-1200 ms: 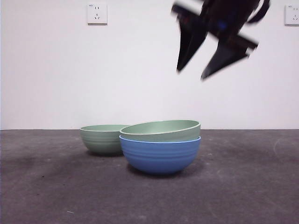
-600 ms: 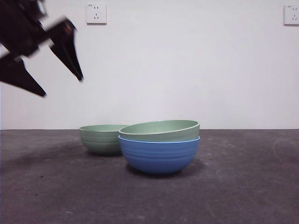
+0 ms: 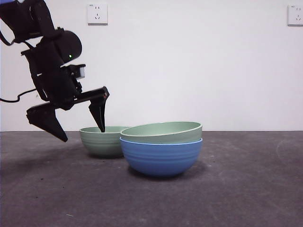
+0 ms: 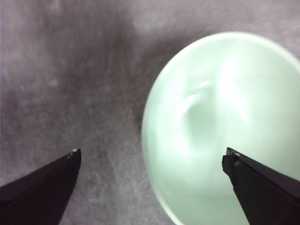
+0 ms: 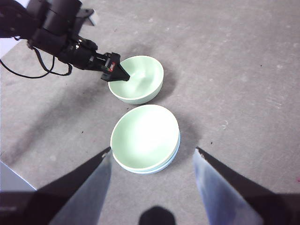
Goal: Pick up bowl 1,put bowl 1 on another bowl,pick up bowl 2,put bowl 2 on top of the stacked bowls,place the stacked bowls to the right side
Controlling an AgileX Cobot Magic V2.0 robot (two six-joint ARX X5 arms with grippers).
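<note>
Now the left hand (image 3: pixel 80 127) hangs spread, seemingly straddling bowl 2's (image 3: pixel 100 141) rim.

A pale green bowl (image 4: pixel 220 126) on the grey counter (image 4: pixel 70 70) is straddled at its rim by the wide-spread left tool (image 4: pixel 152 157).

a dark grey, faintly scuffed counter (image 3: pixel 246 189) carries two things directly: a blue bowl (image 3: pixel 161 158) standing near its middle with a pale green bowl nested in it, and a lone pale green bowl (image 3: pixel 100 142) resting just behind and beside the blue one.
</note>
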